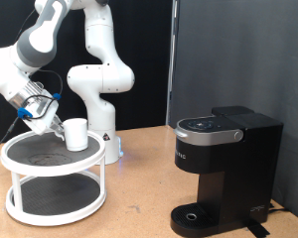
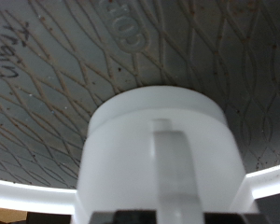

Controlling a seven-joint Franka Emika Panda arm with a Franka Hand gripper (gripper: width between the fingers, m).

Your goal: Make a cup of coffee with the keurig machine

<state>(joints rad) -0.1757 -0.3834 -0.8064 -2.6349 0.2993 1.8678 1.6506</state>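
Observation:
The white cup (image 1: 76, 134) stands upright on the top tier of a white round stand (image 1: 30, 171) at the exterior view's left. My gripper (image 1: 52, 123) is just to the cup's left at its height, pointed at it. In the wrist view the cup (image 2: 159, 140) fills the middle with its handle (image 2: 174, 163) facing the camera, very close. Only a dark strip of the gripper (image 2: 168, 217) shows at the frame edge and the cup's handle is seen between the closing fingers. The black keurig machine (image 1: 223, 169) stands at the exterior view's right with its lid down and its drip base (image 1: 196, 215) bare.
The stand has a dark patterned mat (image 1: 35, 151) on top and a lower shelf (image 1: 55, 198). The robot's white base (image 1: 101, 119) stands behind the stand. A wooden table (image 1: 139, 208) runs between the stand and the machine.

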